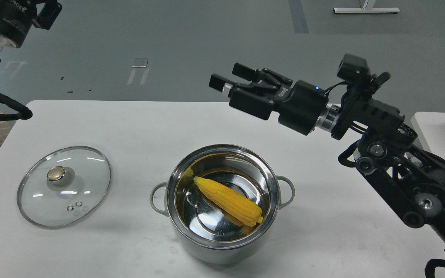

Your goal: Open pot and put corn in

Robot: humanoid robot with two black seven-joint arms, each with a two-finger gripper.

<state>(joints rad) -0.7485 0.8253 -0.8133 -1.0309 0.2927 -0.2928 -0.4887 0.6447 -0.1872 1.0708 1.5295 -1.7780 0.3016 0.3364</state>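
A yellow corn [228,201] is lying diagonally inside the open steel pot [222,247], which is sitting on the white table [323,231]. The right gripper [228,79] is hovering above at the pot's one o'clock, fingers apart and holding nothing. The glass lid [64,186] is resting flat at the pot's nine o'clock. The left gripper is partly in view at the top left.

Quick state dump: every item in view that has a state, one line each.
pot: open, upright on the table, lid off.
lid: flat on the table left of the pot, knob up.
corn: lying inside the pot.
right gripper: open, empty, above the table behind the pot.
left gripper: partly in view, raised at the top left.
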